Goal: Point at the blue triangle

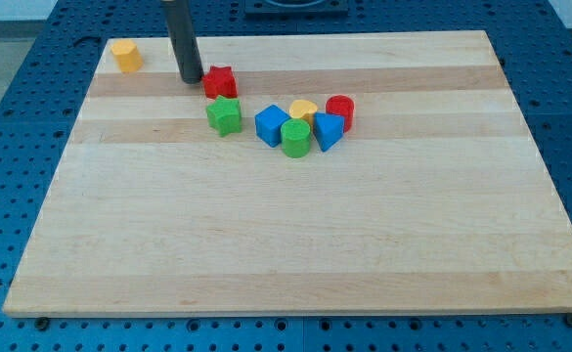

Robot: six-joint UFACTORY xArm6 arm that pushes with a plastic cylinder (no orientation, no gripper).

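the blue triangle is lying right of the board's centre near the view's top, touching the green cylinder and red cylinder; its pointing and long axis are unclear. my tip, having no jaws, is resting well to its left, beside the red star.

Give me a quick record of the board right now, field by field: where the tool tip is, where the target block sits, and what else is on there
tip: my tip near the view's top left, just left of the red star
target: blue triangle, in the cluster right of centre, far from the tip
target neighbours: red cylinder behind it, green cylinder to its left, yellow heart behind-left
other cluster blocks: blue cube, green star
stray block: yellow block at the top left corner
surface: wooden board
task state: not yet pointing at the target
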